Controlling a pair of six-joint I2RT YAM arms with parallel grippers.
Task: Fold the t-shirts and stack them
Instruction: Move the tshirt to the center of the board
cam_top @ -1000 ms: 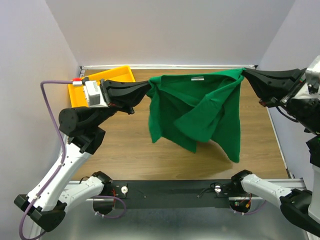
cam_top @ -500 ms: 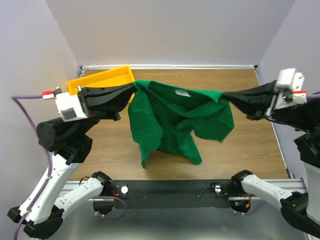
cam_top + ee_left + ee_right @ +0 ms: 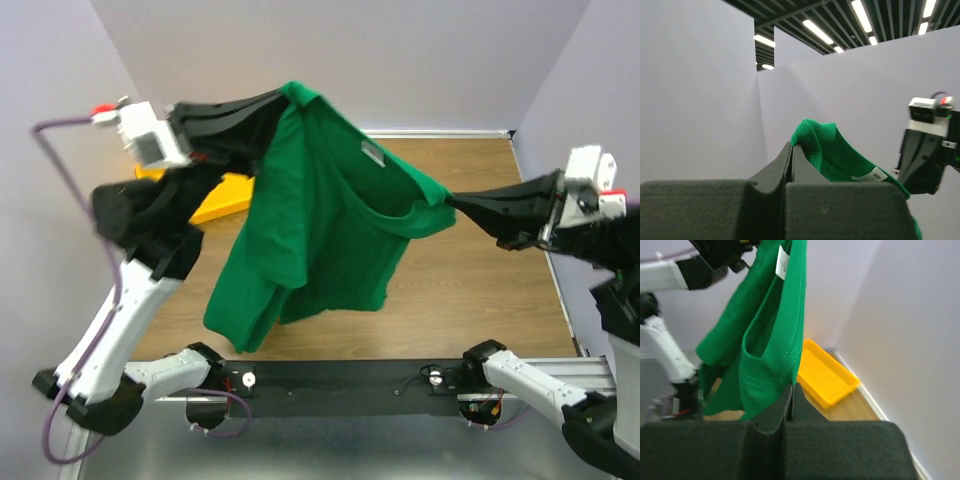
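Yellow tray [image 3: 228,196] half hidden behind left arm [image 3: 150,215], t-shirt [image 3: 330,230]

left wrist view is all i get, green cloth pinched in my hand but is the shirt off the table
Observer: It looks so. From the top camera, the plain green short-sleeved cloth t-shirt hangs in the air over the wooden table, bunched and not spread flat.
Operator: is the right hand really gripping it
Observer: Yes. The right hand is shut on a hem of the shirt; its own wrist view shows the cloth pinched between the fingers. The left hand holds the opposite end.
Operator: where's the tray
Observer: The yellow plastic tray lies at the table's far left, partly hidden behind the left arm and the shirt.
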